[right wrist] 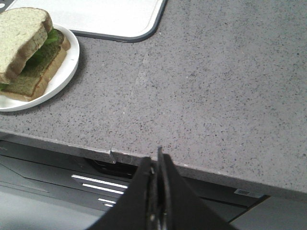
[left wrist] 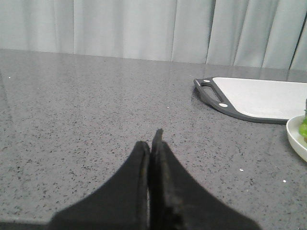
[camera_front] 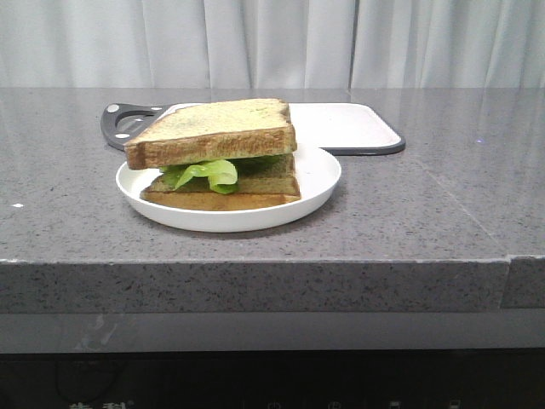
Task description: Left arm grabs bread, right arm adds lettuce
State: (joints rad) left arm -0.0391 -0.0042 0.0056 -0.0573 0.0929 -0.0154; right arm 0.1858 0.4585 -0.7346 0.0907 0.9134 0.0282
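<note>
We identify a staged kitchen-style test bench: 1 grey speckled stone countertop [camera_front: 426, 213], 1 white cutting board [camera_front: 341, 126], and a pale curtain backdrop [camera_front: 272, 43].

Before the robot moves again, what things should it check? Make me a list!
1. Thick pale speckled toast slice sits on top of the stack: ok.
2. Ruffled light-green lettuce leaf is tucked under it, above the lower toast: ok.
3. Stack is inside the round white plate: ok.
4. Left end effector is shut, empty, away from the plate: ok.
5. Right end effector is shut, empty, back at the grey counter edge: ok.
6. Top slice sits level: not ok, it tilts.
</note>
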